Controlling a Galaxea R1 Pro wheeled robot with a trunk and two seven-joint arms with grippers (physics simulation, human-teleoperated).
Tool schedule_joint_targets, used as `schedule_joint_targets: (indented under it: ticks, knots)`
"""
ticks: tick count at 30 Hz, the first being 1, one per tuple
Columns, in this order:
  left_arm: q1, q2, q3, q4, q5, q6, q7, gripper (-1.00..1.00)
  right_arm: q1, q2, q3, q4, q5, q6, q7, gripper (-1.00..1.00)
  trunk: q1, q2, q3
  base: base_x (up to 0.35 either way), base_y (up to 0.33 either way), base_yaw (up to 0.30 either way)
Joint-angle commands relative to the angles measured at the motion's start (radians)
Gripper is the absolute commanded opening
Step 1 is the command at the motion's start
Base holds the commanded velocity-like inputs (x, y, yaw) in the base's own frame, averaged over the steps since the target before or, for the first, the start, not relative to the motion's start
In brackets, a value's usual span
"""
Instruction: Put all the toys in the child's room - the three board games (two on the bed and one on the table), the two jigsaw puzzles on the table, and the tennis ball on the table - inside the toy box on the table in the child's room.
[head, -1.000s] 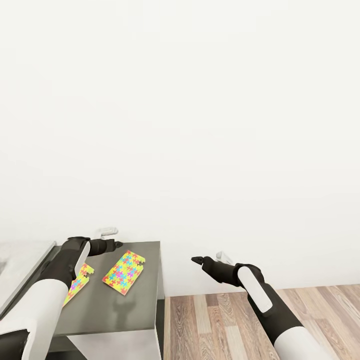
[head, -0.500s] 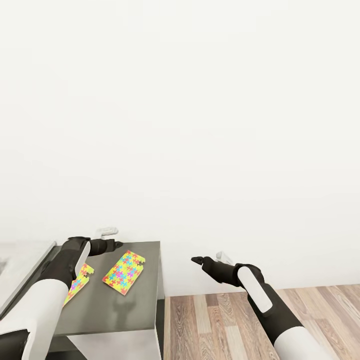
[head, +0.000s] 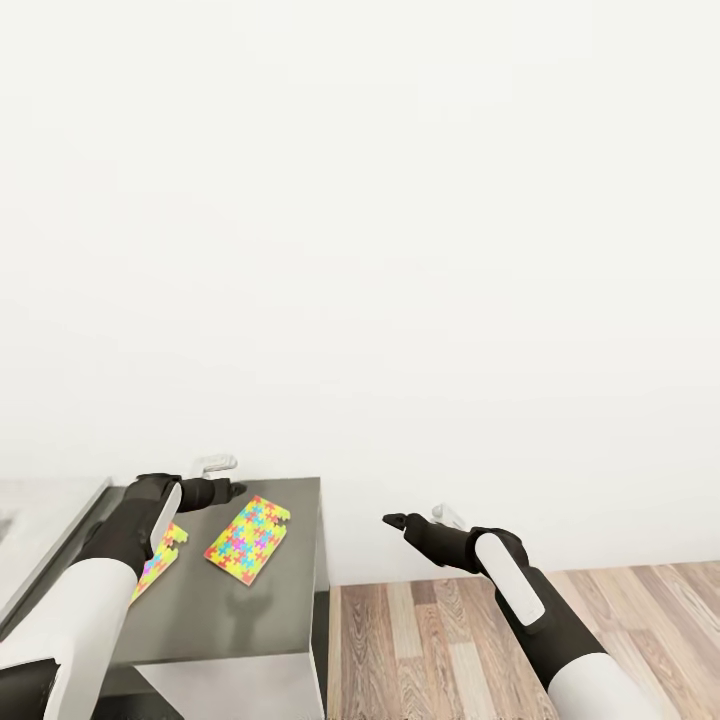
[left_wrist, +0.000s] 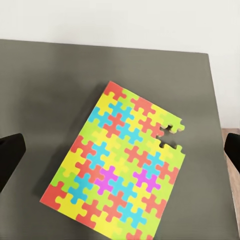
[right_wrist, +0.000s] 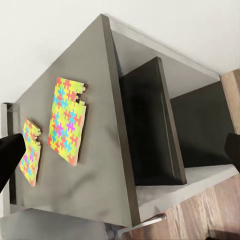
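No lettering, labels, brands or numbers can be read anywhere.

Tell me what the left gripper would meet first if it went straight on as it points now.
Probably the jigsaw puzzle on the dark cabinet: the left gripper looks straight onto it, jaws open. How far off is unclear.

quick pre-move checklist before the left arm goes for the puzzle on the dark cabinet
1. Target in sight: ok. The nearer jigsaw puzzle lies flat on the dark grey cabinet top, centred in the left wrist view.
2. Left gripper open: ok. Its fingertips show at both edges of the wrist view, wide apart, holding nothing.
3. Gripper over the target: ok, roughly; it hovers above the puzzle, not touching.
4. Second jigsaw puzzle apart from the target: ok. It lies beside it with a gap, partly behind the left arm in the head view.
5. Right gripper out of the way: ok. It hangs over the wooden floor, open and empty.
6. Toy box position: cannot tell.
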Motion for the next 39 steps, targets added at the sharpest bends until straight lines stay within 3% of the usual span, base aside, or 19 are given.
schedule_joint_targets:
  ticks: [1,15,39]
  knots:
    - [-0.001,-0.001,0.003,-0.001,-0.005,0.005,-0.007,1.0,-0.001,-0.001,0.003,-0.002,-0.009,0.001,-0.008,1.0,0.001,-0.002,-0.004,0.0,0.0,0.0]
    - [-0.001,-0.002,0.002,-0.001,-0.005,0.004,-0.007,1.0,-0.001,-0.001,0.003,-0.003,-0.01,0.001,-0.007,1.0,0.001,-0.002,-0.023,0.0,0.0,0.079]
    - [-0.001,-0.006,0.001,-0.001,-0.005,0.005,-0.007,1.0,-0.001,-0.001,0.003,-0.002,-0.01,0.001,-0.007,1.0,0.001,-0.002,-0.024,0.0,0.0,0.068]
